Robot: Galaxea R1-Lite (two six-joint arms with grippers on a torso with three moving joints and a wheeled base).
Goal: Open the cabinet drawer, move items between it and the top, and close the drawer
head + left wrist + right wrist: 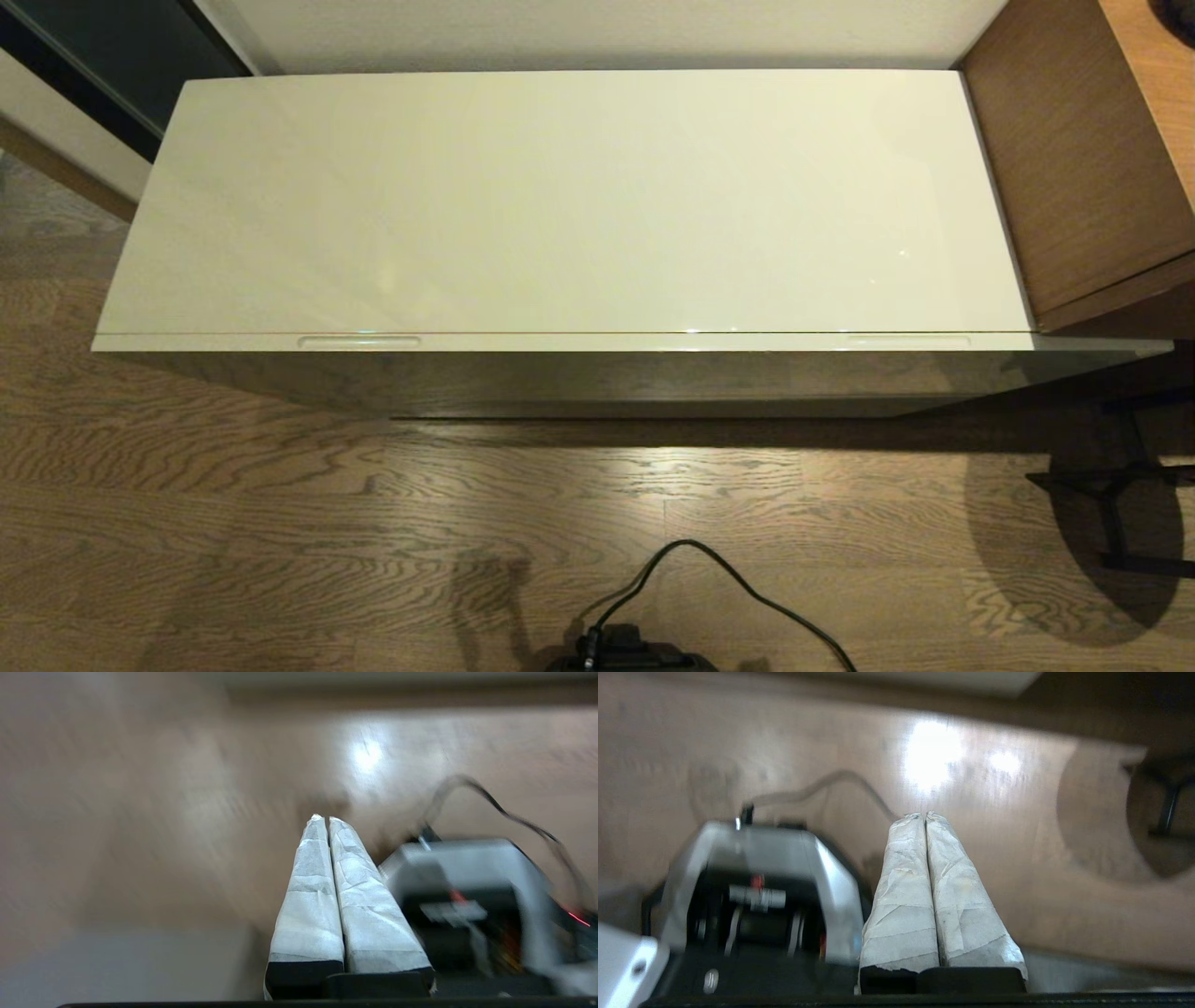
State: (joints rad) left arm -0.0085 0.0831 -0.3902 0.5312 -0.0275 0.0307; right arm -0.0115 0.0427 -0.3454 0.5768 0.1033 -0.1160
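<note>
Both grippers, left gripper (pixel 327 820) & right gripper (pixel 924 816), pinched closed on nothing, moving over floor bc cabinet drawer (pixel 560 343) not opened yet.

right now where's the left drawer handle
In the head view the left handle slot sits on the shut cabinet drawer, just under the top front edge, left of centre.

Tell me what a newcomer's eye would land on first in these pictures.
The long glossy cream-white cabinet top fills the middle of the head view, its wide drawer shut below the front edge. Brown wooden furniture stands at its right end. Both wrist views show the left gripper and right gripper shut above the wood-grain floor.
</note>
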